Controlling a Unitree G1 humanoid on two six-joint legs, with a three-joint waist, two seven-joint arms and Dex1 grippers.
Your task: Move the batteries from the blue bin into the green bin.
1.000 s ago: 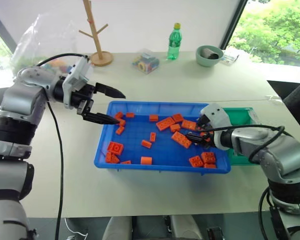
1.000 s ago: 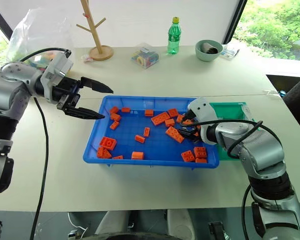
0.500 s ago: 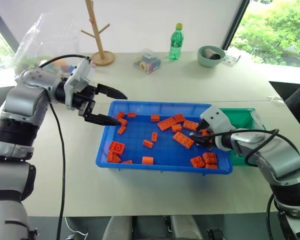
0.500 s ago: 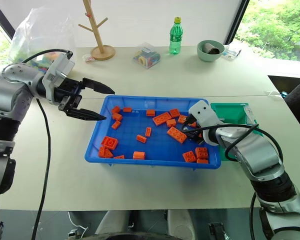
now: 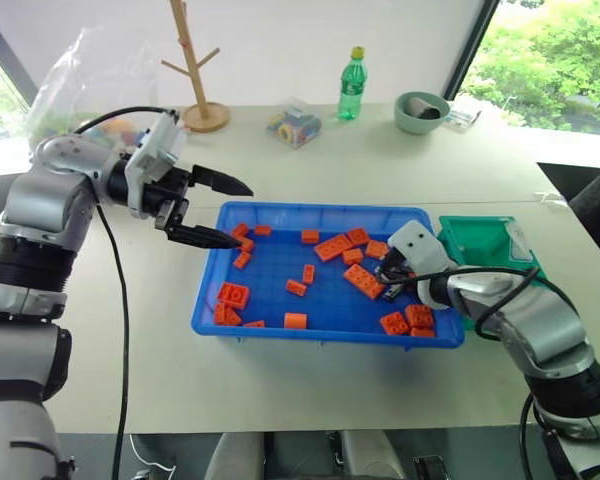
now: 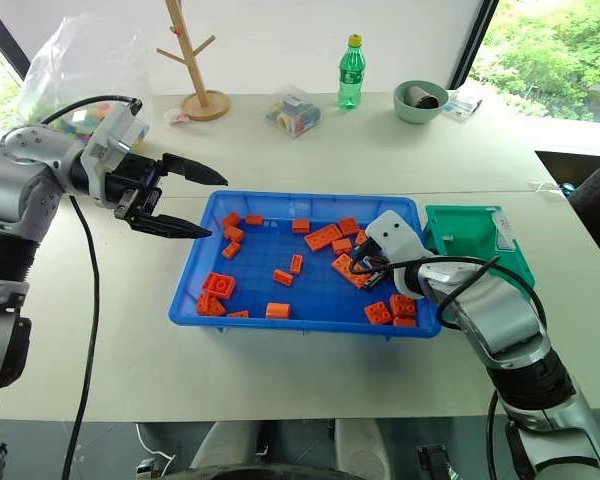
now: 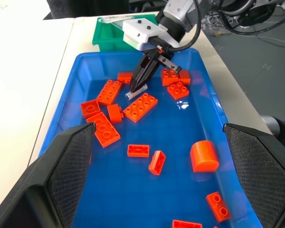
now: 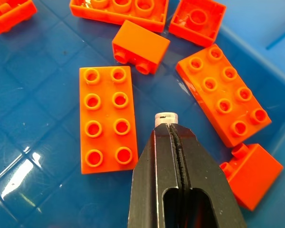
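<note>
The right gripper [image 7: 141,81] is shut, empty, just above a battery [image 7: 135,91] among bricks [image 7: 140,107] in the blue bin [image 5: 280,312]; the green bin [image 5: 480,240] waits right. The left gripper [image 5: 220,210] hovers wide, empty.

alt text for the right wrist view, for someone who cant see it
The right gripper, its two black fingers shut, is empty just above a small silver-grey battery whose end pokes out past the tips. It sits low over the blue bin, among scattered orange bricks.
</note>
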